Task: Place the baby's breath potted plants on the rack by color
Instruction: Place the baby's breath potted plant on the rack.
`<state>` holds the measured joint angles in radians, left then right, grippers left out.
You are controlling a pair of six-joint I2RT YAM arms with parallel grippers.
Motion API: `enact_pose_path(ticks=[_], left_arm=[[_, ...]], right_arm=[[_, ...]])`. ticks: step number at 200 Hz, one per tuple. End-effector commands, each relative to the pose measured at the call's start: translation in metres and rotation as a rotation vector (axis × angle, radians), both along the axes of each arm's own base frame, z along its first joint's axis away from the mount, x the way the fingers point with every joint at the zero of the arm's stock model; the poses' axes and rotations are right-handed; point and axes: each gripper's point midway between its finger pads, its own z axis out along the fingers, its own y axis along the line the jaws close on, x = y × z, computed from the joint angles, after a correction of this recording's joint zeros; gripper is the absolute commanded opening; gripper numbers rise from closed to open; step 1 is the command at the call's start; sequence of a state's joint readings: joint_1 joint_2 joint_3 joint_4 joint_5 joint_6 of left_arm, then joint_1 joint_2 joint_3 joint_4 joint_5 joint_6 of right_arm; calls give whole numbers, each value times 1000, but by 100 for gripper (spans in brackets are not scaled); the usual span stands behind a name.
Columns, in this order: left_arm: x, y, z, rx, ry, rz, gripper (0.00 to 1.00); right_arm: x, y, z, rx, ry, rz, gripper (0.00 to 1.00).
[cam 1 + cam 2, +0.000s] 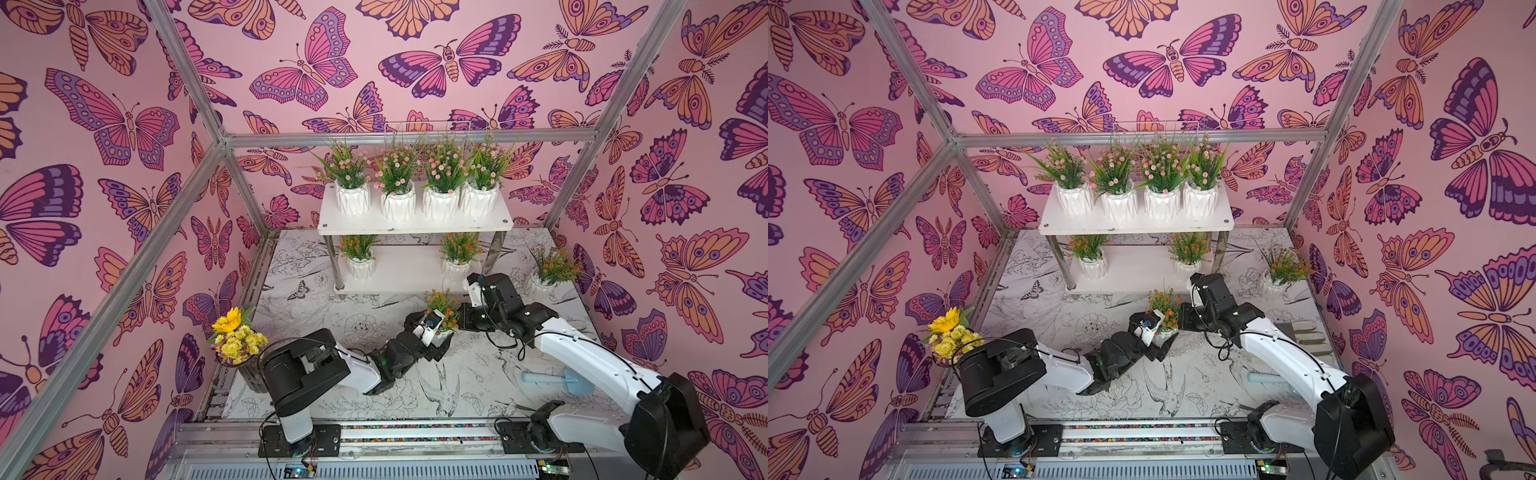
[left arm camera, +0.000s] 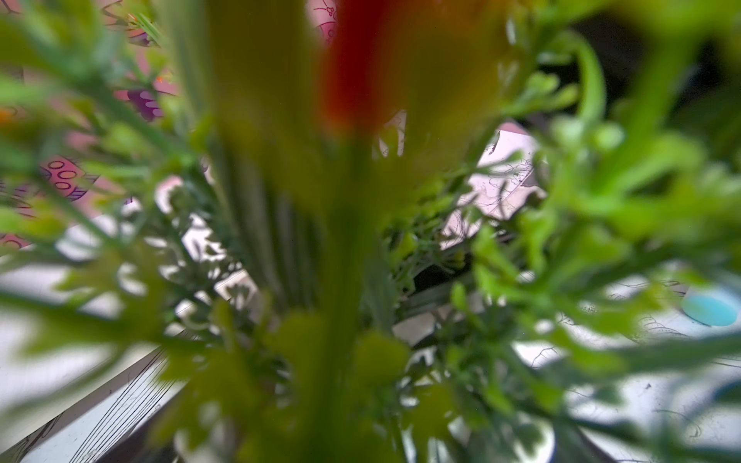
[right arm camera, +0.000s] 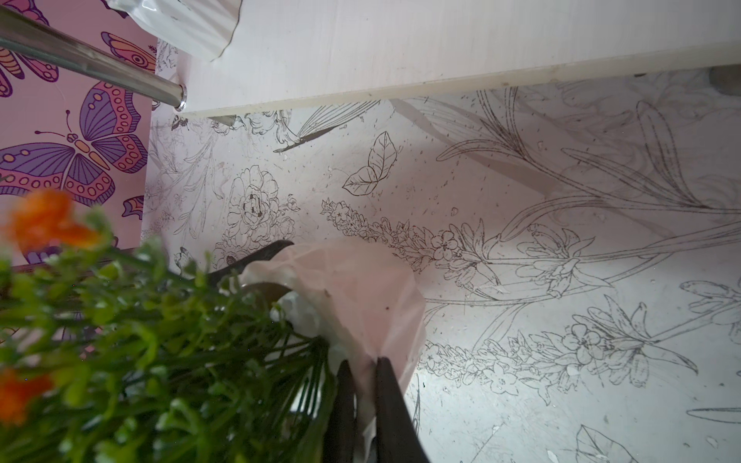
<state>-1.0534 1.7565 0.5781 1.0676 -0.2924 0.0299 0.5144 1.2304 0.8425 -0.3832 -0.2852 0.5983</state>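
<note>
The white two-tier rack (image 1: 415,227) stands at the back. Its top board carries a row of pink-flowered potted plants (image 1: 415,174). Two orange-flowered ones (image 1: 358,253) (image 1: 459,253) stand on the lower board (image 3: 401,52). Another orange one (image 1: 550,270) sits on the table to the right. In front of the rack, an orange potted plant (image 1: 442,307) hangs tilted between both arms. My right gripper (image 3: 363,362) is shut on the rim of its white pot (image 3: 361,288). My left gripper (image 1: 438,338) is around the pot's body, its fingers (image 3: 260,258) wide apart on either side. Foliage fills the left wrist view.
A yellow sunflower bouquet (image 1: 235,336) in a vase stands at the table's left edge, by the left arm's base. A light blue tool (image 1: 552,378) lies under the right arm. A white wire basket (image 1: 415,129) hangs behind the rack. A shiny rack leg (image 3: 88,64) is close by.
</note>
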Motion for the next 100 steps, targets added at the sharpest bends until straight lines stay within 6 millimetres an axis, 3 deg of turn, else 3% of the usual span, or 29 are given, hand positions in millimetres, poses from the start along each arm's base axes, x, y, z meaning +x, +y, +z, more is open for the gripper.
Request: enact_pose_path(ticks=[1, 100], left_arm=[[13, 16, 3, -11, -20, 96, 75], [33, 31, 14, -70, 23, 123, 71]], right_arm=[[2, -1, 9, 12, -25, -12, 7], [-10, -46, 28, -19, -106, -135, 21]])
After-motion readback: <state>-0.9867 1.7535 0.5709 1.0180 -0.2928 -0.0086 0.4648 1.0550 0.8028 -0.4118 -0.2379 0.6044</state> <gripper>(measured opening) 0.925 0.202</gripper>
